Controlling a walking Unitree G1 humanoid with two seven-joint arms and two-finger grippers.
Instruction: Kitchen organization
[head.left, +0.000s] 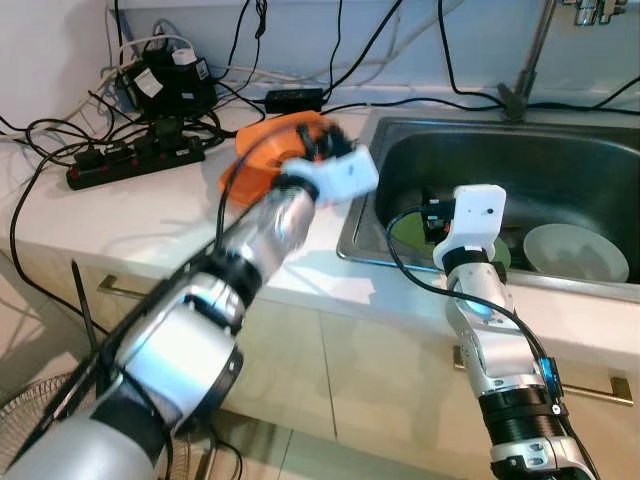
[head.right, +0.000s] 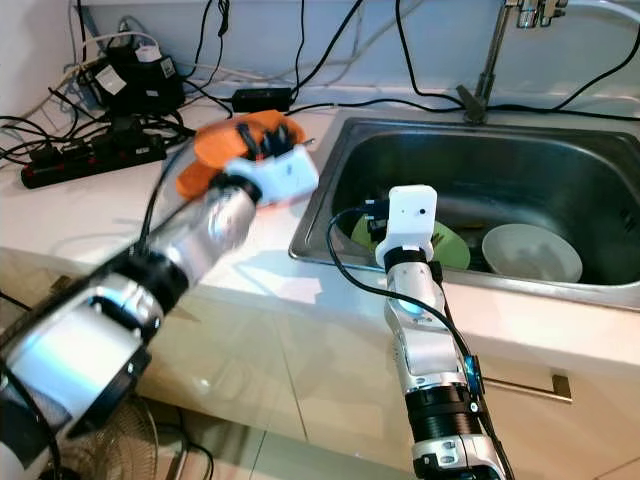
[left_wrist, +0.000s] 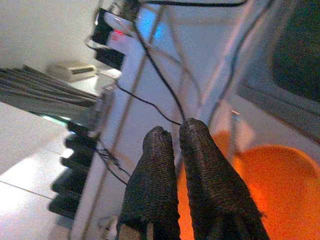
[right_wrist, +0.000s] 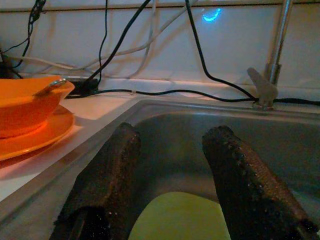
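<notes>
An orange bowl (head.left: 268, 150) rests on an orange plate (right_wrist: 35, 134) on the white counter, just left of the sink; a metal handle (right_wrist: 50, 86) sticks up over its rim. My left gripper (left_wrist: 175, 131) hovers over the bowl's right side, its fingers pressed together with nothing visible between them. My right gripper (right_wrist: 172, 150) is open, over the steel sink (head.left: 560, 150), directly above a green plate (right_wrist: 180, 215). A white bowl (head.left: 575, 252) lies in the sink to the right of that plate.
A black power strip (head.left: 135, 160) with adapters and tangled cables takes up the counter's back left. The faucet (head.left: 535, 50) stands behind the sink. Cabinet fronts with metal handles are below, and a fan grille (head.left: 30, 420) stands on the floor at the lower left.
</notes>
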